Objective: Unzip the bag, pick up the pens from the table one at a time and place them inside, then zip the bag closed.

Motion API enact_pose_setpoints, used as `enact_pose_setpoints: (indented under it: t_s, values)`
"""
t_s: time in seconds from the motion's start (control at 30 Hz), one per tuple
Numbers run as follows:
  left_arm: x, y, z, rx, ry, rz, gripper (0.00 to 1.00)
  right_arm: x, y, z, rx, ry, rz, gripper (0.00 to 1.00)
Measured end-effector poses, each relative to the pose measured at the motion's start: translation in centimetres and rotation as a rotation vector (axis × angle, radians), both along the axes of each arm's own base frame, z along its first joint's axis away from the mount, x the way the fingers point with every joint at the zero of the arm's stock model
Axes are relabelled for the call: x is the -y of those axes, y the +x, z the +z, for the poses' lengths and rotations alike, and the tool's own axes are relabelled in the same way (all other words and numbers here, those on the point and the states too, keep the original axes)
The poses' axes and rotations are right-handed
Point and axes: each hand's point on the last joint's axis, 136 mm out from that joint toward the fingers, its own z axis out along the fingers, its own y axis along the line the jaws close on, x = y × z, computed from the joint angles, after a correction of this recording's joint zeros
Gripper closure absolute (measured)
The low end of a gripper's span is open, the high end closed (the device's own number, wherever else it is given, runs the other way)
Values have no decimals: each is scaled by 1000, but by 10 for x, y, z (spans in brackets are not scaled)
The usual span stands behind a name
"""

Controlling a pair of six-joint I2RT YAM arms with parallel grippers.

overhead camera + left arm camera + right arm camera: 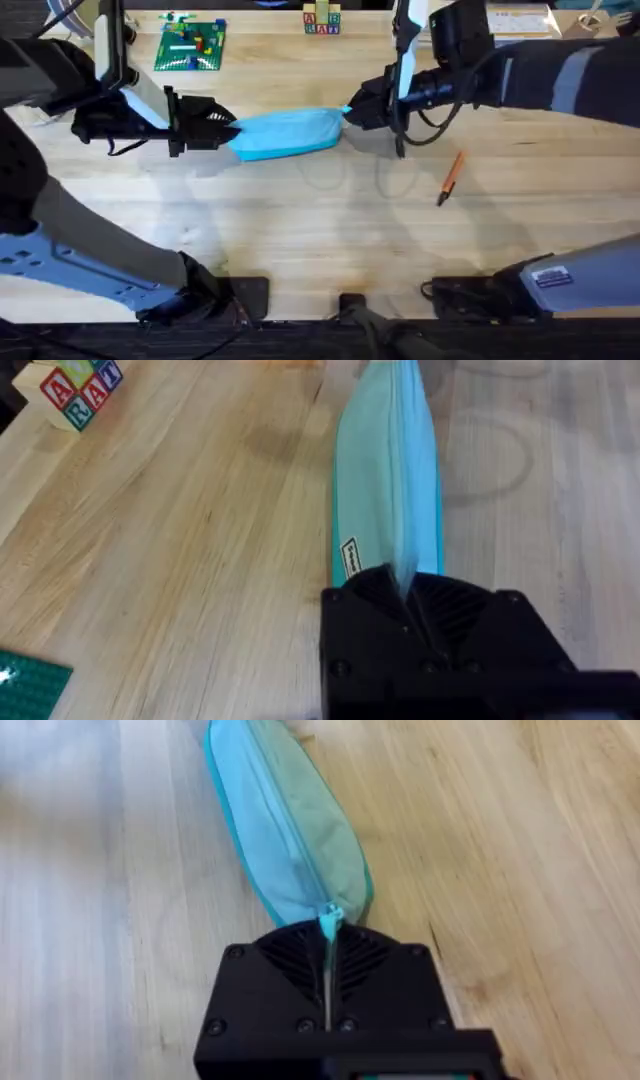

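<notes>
Wide wooden table (330, 230), blue bag (287, 134) held up above it, zipped. Left gripper (405, 595) clamped on one end as anchor; right gripper (328, 935) pinched shut on pull tab (329, 917), poised to unzip. Orange pen (451, 176) waiting nearby.

Right gripper (328, 975): black, ribbed inner faces, fingers pressed together on the small light-blue pull tab (330, 920) at the near end of the bag.
Bag (285, 825): light-blue fabric pouch, oblong, held above the table and stretching away from the gripper; zipper (282, 812) runs along its length, closed as far as can be seen.
Table (500, 850): light wood with visible plank grain, bare on both sides of the bag.
</notes>
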Motion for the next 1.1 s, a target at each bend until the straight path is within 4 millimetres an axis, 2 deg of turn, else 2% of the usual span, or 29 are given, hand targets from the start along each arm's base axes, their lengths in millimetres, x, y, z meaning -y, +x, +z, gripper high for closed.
enact_pose_setpoints:
  t_s: [0.57,1.1]
  values:
    - [0,0,0,0,0,0,958,-2,-5,32,-69,59,-91,972]
    - [0,0,0,0,0,-1,958,-24,-20,33,-98,59,-56,971]
